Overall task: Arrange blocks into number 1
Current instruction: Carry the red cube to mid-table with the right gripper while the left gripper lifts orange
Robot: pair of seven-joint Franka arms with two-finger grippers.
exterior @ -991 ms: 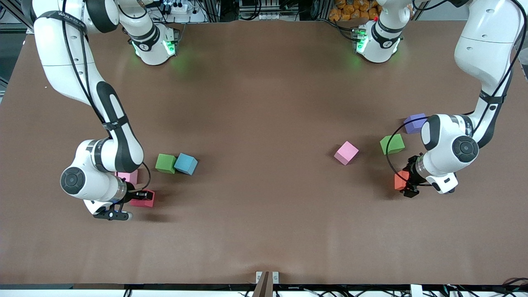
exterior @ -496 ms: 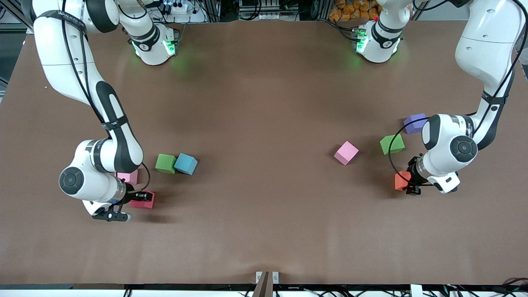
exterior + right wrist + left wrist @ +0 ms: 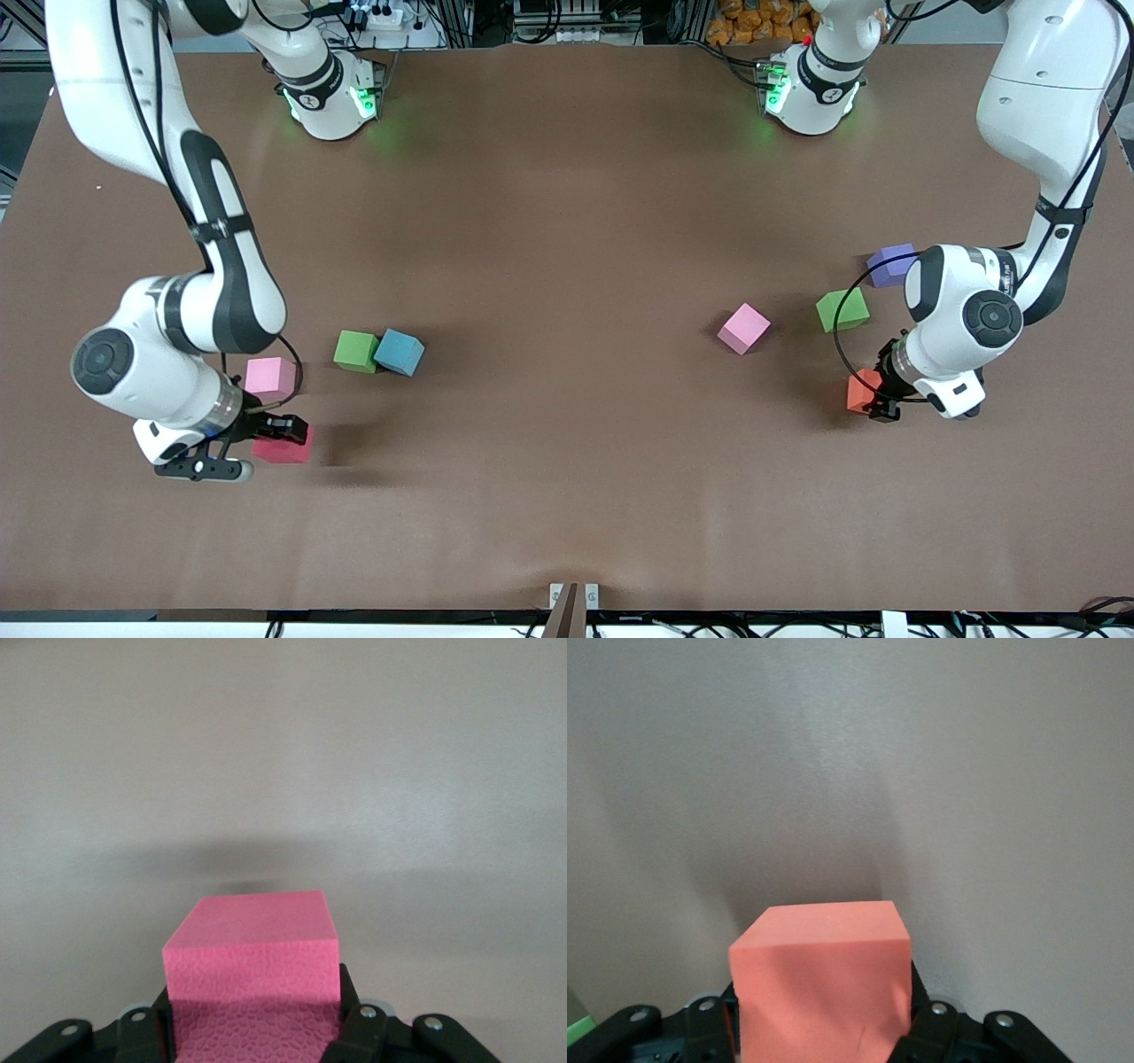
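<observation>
1. The right gripper (image 3: 282, 434) is clamped on the small red foam cube (image 3: 282, 449), which sits between its fingers (image 3: 361, 1028), lifted over the table (image 3: 567, 221) toward the right arm's end.
2. The left gripper (image 3: 877, 396) pinches the small orange foam cube (image 3: 859, 391) low at the left arm's end.
3. A pink foam cube (image 3: 269, 376) lies near the right gripper; a green cube (image 3: 356, 351) touches a blue cube (image 3: 400, 353).
4. A second pink cube (image 3: 743, 328), a second green cube (image 3: 842, 310) and a purple cube (image 3: 890, 264) lie near the left gripper.
</observation>
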